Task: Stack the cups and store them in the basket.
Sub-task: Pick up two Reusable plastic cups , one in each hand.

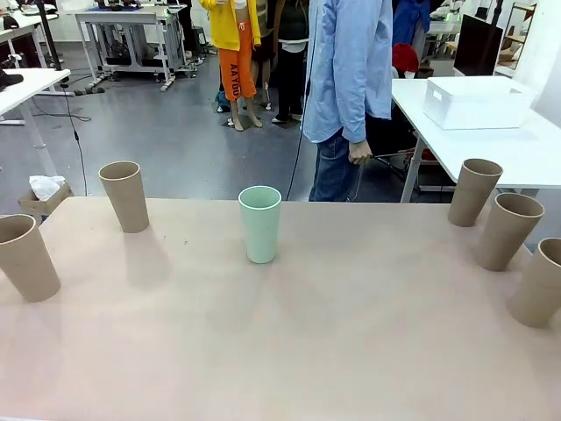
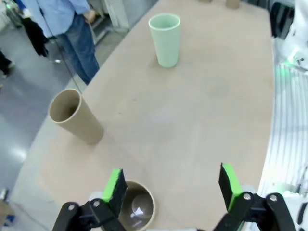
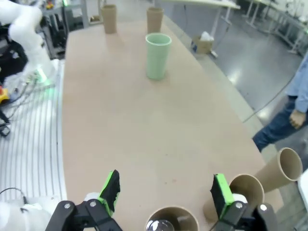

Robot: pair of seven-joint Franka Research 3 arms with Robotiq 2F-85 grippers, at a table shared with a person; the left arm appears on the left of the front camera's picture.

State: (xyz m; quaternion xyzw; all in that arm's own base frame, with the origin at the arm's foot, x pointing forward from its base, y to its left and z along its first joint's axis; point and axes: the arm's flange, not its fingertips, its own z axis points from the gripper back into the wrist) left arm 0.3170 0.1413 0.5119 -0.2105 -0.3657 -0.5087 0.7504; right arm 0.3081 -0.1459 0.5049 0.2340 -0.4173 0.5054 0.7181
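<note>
Left gripper (image 2: 172,185): jaws spread wide, empty. The near-left tan cup (image 2: 137,209) stands upright just under one finger, off to the side of the gap.
Right gripper (image 3: 166,192): spread, empty. The near-right tan cup (image 3: 172,221) stands upright below, between the fingers.
Mint cup (image 1: 260,224): mid-table, well apart from both grippers.
Others: far-left tan cup (image 1: 125,195), far-right tan cup (image 1: 474,191), mid-right tan cup (image 1: 508,230).
Basket (image 1: 478,101): on the white side table (image 1: 543,158), far right.
Handling, judged: light, stiff, matte, nests readily; pinch the wall just below the rim.
</note>
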